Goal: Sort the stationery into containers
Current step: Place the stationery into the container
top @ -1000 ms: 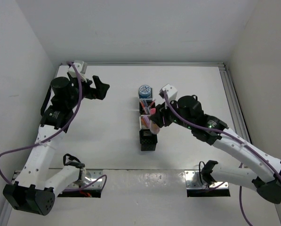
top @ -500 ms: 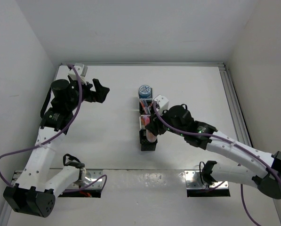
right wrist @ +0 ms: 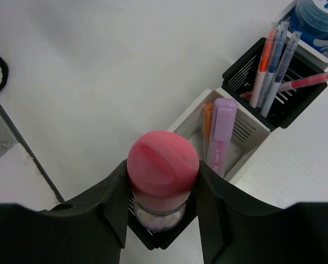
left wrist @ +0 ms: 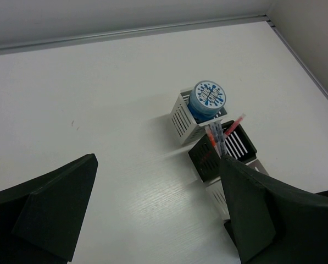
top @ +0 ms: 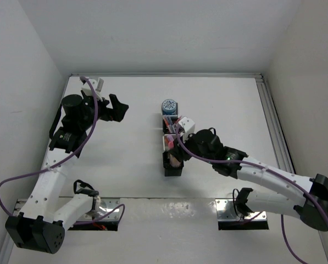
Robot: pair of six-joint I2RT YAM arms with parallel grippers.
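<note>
The right gripper [right wrist: 162, 179] is clamped on the stubby pink marker [right wrist: 164, 162]. It holds the marker upright, cap up, over the near black cup [right wrist: 153, 239] at the bottom of the right wrist frame. The marker's lower end seems to be at or just inside the rim, but how deep it sits cannot be told. Keeping it vertical is probably deliberate, as the cup looks barely wider than the marker.

Just beyond, the white cup [right wrist: 246, 137] holds a purple marker [right wrist: 221, 132] with something orange beside it. Further up and right, the second black cup [right wrist: 295, 96] holds thin pens [right wrist: 273, 60] that lean. The blue roll [right wrist: 317, 16] fills the far cup at the upper right corner.

Only the right wrist view shows the grip and the cups' contents this plainly. In the top view the right arm covers the near end of the row at mid-frame. The left wrist view shows the roll's printed top and the pens clearly, but its own finger hides the near cups.

The left gripper [top: 115, 107] hangs at the upper left of the top frame. Its jaws are spread wide and hold nothing, and it is well apart from the row over the table [top: 224, 93], likely parked out of the way.
</note>
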